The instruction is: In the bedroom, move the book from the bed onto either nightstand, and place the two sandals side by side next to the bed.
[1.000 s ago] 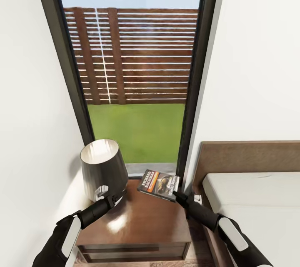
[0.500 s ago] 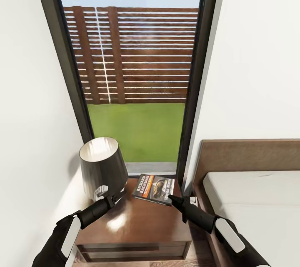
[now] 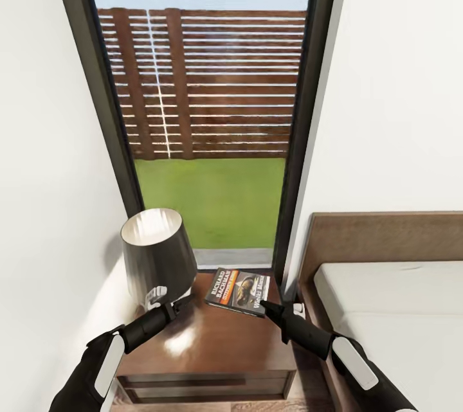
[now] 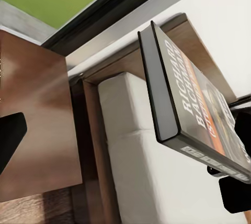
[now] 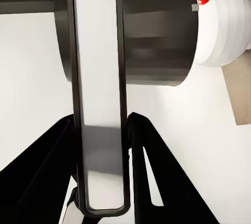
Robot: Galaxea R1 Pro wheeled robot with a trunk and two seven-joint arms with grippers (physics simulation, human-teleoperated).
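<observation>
While the right claw (image 3: 265,304) squeezes one edge of the book (image 3: 238,291), the book sits low over the back part of the nightstand (image 3: 212,348), near the window (image 3: 212,110). Whether the book touches the shiny brown surface, I cannot tell. In the right wrist view, the two black fingers (image 5: 49,166) press on both sides of the book's thin pale edge (image 5: 99,103). The book has a dark cover with white letters and an orange band. A dark lamp (image 3: 157,258) stands on the nightstand to the left of the book. The left claw (image 3: 173,306) is right by the lamp's bottom, and I cannot tell if it is apart or together. The bed (image 3: 392,315) with its pale mattress is to the right of the nightstand.
</observation>
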